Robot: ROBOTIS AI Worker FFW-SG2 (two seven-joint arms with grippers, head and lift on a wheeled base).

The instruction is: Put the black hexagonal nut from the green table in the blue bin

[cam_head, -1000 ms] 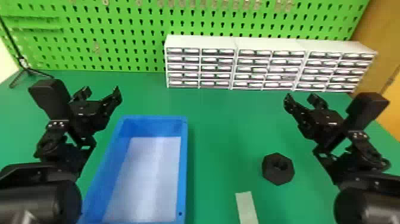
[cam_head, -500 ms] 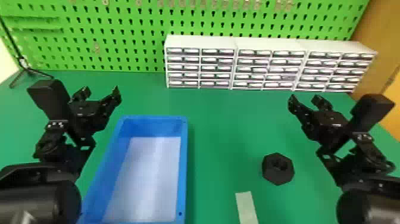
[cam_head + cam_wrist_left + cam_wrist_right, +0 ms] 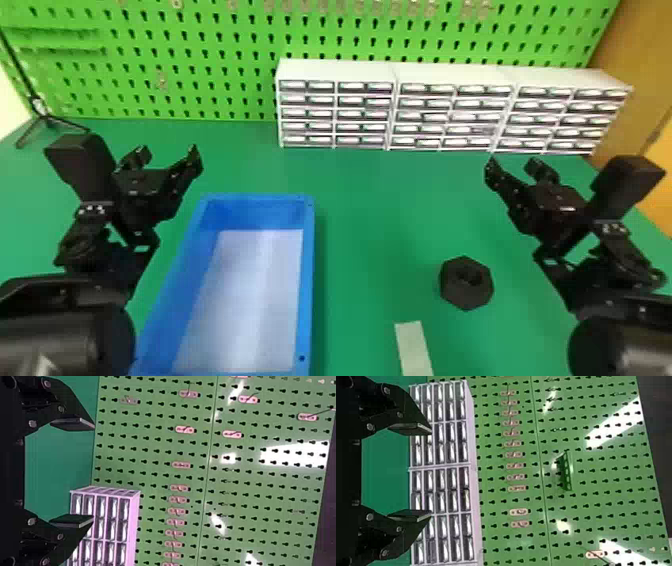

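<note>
The black hexagonal nut [image 3: 466,283] lies flat on the green table [image 3: 370,210], right of the blue bin [image 3: 309,280], with its hole facing up. My right gripper [image 3: 513,162] is raised beyond the nut and somewhat to its right. My left gripper [image 3: 167,152] is up over the table by the bin's far left corner. In the left wrist view my left gripper [image 3: 94,473] stands open with nothing between its fingers. Likewise open and holding nothing is my right gripper [image 3: 431,473] in the right wrist view.
White drawer cabinets [image 3: 395,107] stand along the back of the table, before a green pegboard [image 3: 200,60]. A pale strip [image 3: 414,347] lies at the near side, between bin and nut. A thin black stand [image 3: 42,112] is at the far left.
My right arm has shifted slightly to the right. The left arm, the nut and the bin have kept their places.
</note>
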